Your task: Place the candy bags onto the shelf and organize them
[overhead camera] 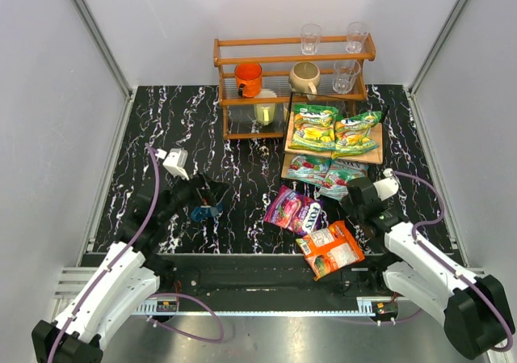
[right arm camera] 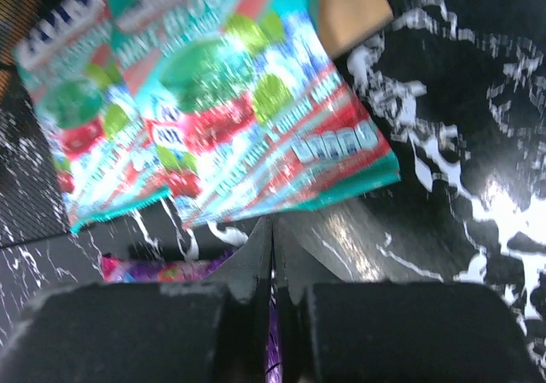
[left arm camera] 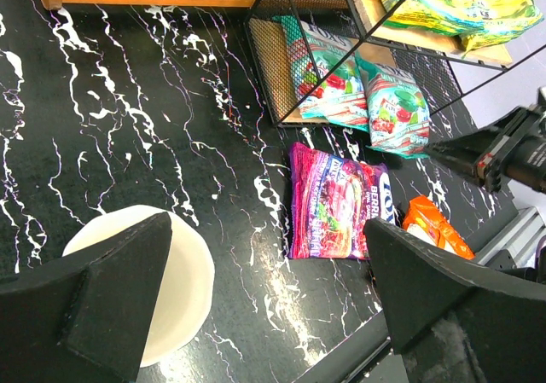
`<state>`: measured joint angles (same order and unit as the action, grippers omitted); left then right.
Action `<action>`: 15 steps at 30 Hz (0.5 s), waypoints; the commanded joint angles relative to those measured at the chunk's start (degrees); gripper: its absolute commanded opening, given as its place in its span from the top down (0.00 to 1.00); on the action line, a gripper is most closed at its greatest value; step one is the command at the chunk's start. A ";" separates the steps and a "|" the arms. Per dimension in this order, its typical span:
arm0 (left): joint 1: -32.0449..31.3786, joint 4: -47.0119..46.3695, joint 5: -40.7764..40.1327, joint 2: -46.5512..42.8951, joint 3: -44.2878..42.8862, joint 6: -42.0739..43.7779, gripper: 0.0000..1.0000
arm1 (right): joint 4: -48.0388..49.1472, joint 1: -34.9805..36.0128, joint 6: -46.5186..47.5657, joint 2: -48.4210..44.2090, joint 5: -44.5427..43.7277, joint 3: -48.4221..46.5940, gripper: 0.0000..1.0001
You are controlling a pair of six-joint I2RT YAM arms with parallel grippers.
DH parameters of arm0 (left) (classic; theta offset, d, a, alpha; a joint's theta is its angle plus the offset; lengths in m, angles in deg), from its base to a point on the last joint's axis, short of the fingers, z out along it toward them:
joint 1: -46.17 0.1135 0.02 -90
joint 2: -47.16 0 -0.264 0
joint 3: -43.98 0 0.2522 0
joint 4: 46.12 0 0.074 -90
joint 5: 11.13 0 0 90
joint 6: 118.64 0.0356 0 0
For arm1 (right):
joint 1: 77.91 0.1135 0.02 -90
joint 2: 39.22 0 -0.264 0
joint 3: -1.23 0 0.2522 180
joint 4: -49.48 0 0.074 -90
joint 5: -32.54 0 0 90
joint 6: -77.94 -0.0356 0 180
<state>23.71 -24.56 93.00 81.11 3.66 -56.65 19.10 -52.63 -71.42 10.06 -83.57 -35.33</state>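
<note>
The pale wood shelf [overhead camera: 376, 149] stands at the right back. Two green-yellow bags [overhead camera: 317, 128] lie on its upper board and two teal bags [overhead camera: 310, 167] on the lower board. The purple bag [overhead camera: 295, 210] and the orange bag [overhead camera: 331, 249] lie on the table in front of it. My right gripper [overhead camera: 360, 192] is shut and empty. In the right wrist view its tips [right arm camera: 273, 226] sit just below the near edge of a teal bag [right arm camera: 247, 101]. My left gripper [overhead camera: 207, 201] is open and empty [left arm camera: 266, 224], well left of the purple bag [left arm camera: 328, 202].
A cream-and-blue mug [left arm camera: 175, 285] sits under my left finger. The orange-brown railed rack [overhead camera: 295, 57] with cups and glasses stands behind the shelf. A black wire frame [left arm camera: 281, 25] surrounds the shelf's lower tier. White walls close in the table on three sides.
</note>
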 commanded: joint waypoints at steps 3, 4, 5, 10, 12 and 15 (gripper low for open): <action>0.31 -1.90 0.20 -1.08 -0.50 0.41 0.01 | -5.35 -0.23 -9.72 1.79 7.30 1.27 0.94; 0.31 -1.90 0.20 -1.17 -0.50 0.32 0.01 | -5.26 -0.23 -10.51 1.87 6.95 2.06 0.94; 0.31 -1.99 0.11 -1.17 -0.59 0.32 0.01 | -5.09 -0.32 -10.78 1.88 6.16 2.41 0.95; 0.31 -2.52 0.11 -0.73 -0.15 0.24 0.01 | -2.55 -0.23 -11.48 5.91 4.93 3.21 0.94; 0.31 -2.87 0.19 -0.47 -0.15 0.15 0.01 | -1.40 -0.23 -11.23 8.89 4.84 2.51 0.94; 0.40 -3.31 0.37 0.06 -0.06 0.24 0.01 | -0.08 -0.23 -10.96 11.72 3.70 1.37 0.94</action>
<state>23.78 -24.59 92.98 80.65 3.66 -56.65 16.43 -52.70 -81.67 18.93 -77.98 -32.45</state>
